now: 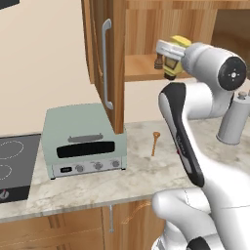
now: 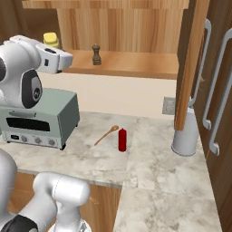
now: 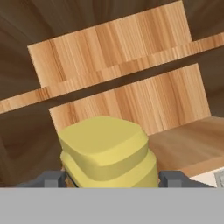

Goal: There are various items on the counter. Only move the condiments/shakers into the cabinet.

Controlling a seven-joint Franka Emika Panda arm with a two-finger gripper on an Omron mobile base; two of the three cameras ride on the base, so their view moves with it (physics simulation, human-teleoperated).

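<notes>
Gripping the yellow labelled bottle (image 3: 107, 151) between its two dark finger tips, the hand (image 1: 172, 61) sits inside the open cabinet (image 1: 114, 58) at shelf height; in the hand view the bottle's broad yellow end sits between the tips, with the wood shelf (image 3: 183, 144) and the back panel behind it. From the left base view the bottle (image 1: 178, 49) shows just past the white wrist, low over the shelf (image 1: 141, 66), though whether its base touches the wood cannot be told. In the right base view only its yellow end (image 2: 50, 39) peeks above the arm, at about 9 o'clock from the small dark brown shaker (image 2: 96, 55), which stands upright on the shelf (image 2: 131, 63), well apart from it. Down on the counter (image 2: 149, 158) the red squeeze bottle (image 2: 122, 139) stands upright, with the wooden spoon (image 2: 107, 134) lying just beside it at its 10 o'clock. A pale green toaster oven (image 1: 83, 141) sits at the counter's 9 o'clock side, and a tall grey canister (image 1: 235, 119) stands toward 3 o'clock.
</notes>
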